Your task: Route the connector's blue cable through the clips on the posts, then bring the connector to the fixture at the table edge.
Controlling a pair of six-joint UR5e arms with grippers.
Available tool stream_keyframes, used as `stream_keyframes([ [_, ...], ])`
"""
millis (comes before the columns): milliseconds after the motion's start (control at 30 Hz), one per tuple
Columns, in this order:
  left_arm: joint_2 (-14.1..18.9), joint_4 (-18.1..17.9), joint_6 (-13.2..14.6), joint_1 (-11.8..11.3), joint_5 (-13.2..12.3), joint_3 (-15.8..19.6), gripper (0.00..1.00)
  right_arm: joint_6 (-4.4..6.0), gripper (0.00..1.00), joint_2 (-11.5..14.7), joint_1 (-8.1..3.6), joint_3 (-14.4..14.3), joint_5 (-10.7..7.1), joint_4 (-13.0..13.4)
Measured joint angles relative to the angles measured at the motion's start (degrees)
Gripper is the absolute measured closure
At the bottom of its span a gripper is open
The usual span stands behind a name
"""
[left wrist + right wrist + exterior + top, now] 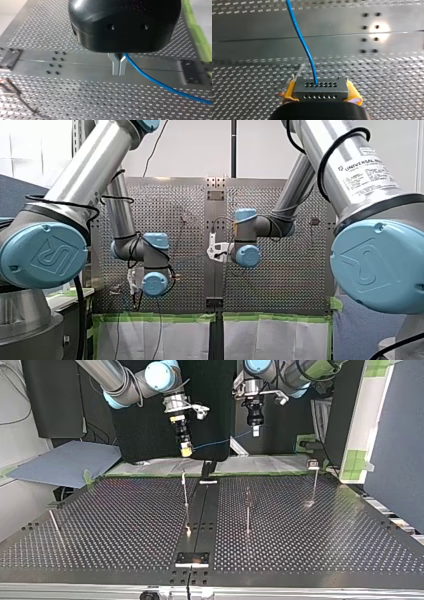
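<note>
My right gripper [321,93] is closed on the connector [321,86]. This grey block with two rows of holes sits between the yellow pads [289,94], which press on its two sides. The blue cable [300,37] comes out of one hole in the upper row and goes away from the gripper, over the table [387,95].

My left gripper [119,72] has its metal fingers [116,67] together at the tips. The cable comes out from between them, close to the black body, and runs to the side over the table, so this gripper has hold of the cable.

In the top view both grippers hang in the air above the far edge of the table. The right one is left of the middle strip [202,510] and the left one is right of it. The cable spans between them as a slightly slack line, well above the table. The posts [247,510] stand nearer on the table, and the cable touches none of them.
</note>
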State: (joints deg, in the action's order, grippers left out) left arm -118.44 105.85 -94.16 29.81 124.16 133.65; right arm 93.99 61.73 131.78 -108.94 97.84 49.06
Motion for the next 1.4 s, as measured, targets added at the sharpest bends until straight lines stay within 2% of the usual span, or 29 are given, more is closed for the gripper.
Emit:
stream_keyframes([
  [100,1.5,1.4,0.0,-0.3,0.0,-1.4,1.00,0.61,1.00,1.5,-0.34,0.6,-0.16,-1.5],
  [333,4.9,4.9,0.0,-1.5,0.9,-4.9,1.00,0.85,1.00,4.7,-1.12,2.7,-0.98,-5.0],
  [733,11.3,11.3,0.0,-4.2,2.7,-11.3,0.98,0.95,1.00,5.3,-3.03,5.5,-1.35,-10.8],
  [1067,16.1,16.1,0.3,-6.3,1.9,-14.4,0.98,1.00,1.00,5.2,-4.62,8.2,-3.59,-12.7],
  [1100,16.5,16.6,0.4,-6.5,1.7,-14.6,0.95,1.08,1.00,5.2,-4.76,8.6,-3.87,-12.8],
  [1400,17.4,20.7,2.1,-8.2,-1.5,-15.3,0.95,2.36,1.00,5.2,-5.18,10.5,-5.79,-12.7],
])
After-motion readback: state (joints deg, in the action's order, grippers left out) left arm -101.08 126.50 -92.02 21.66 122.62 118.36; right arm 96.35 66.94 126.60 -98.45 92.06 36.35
